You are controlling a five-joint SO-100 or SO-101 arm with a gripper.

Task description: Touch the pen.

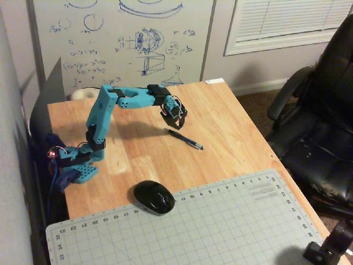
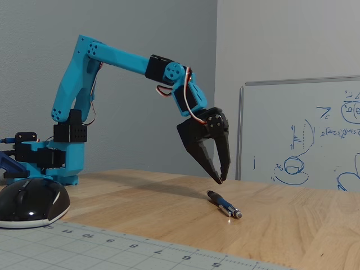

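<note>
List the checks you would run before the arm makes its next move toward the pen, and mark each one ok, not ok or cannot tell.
1. Pen lies flat on the bare table, in plain sight: ok.
2. Gripper hangs above the pen's near end, tips pointing down: ok.
3. Contact made: not ok; in a fixed view there is a gap between the fingertips and the pen.
4. Jaws nearly shut, tips close together, good for a poke: ok.
5. Mouse and mat lie well away from the path: ok.
6. Tips exactly in line with the pen from above: cannot tell, too small.
</note>
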